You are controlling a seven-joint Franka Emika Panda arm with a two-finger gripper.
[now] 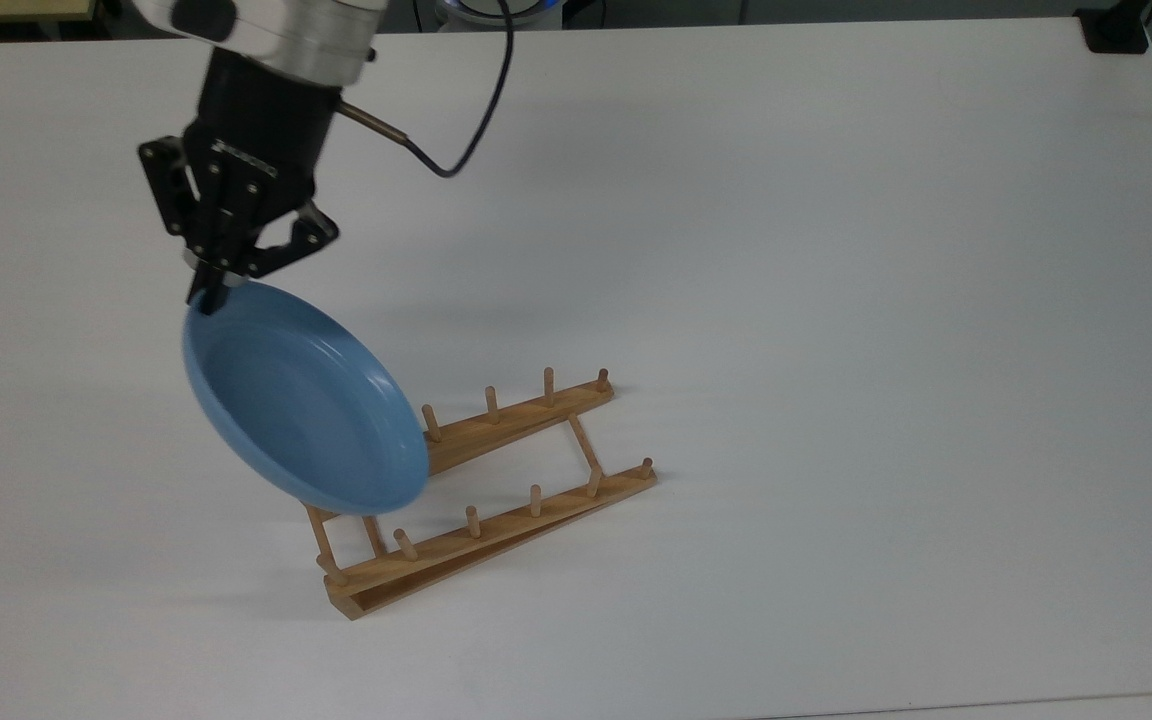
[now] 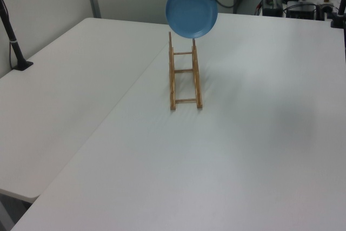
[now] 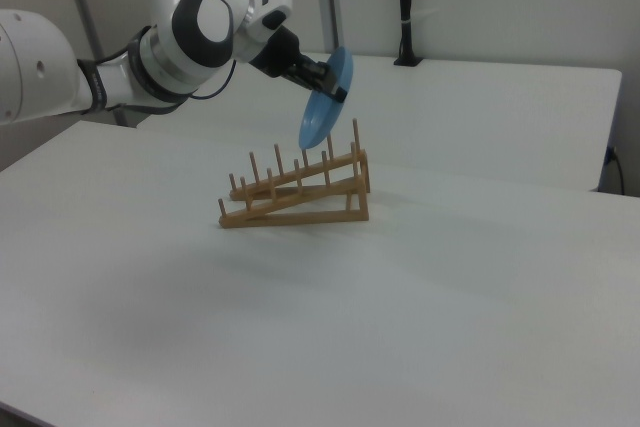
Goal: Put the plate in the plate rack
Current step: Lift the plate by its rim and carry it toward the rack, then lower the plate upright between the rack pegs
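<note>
One plate (image 1: 301, 410), pinched at its rim by my gripper (image 1: 209, 298), hangs tilted over the rack (image 1: 496, 500) near the tabletop's (image 1: 836, 300) middle.

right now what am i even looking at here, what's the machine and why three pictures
It is one robot arm seen at the same instant by three cameras: one from above, two from different sides, looking down at the table. At the arm's end is a black two-finger gripper, a mechanical pincer, shut on the rim of a light-blue plate. The plate hangs tilted in the air above the high end of a wooden plate rack, which stands on a white table. In the right view the plate is near upright, just over the rack's pegs, not yet resting between them.
</note>
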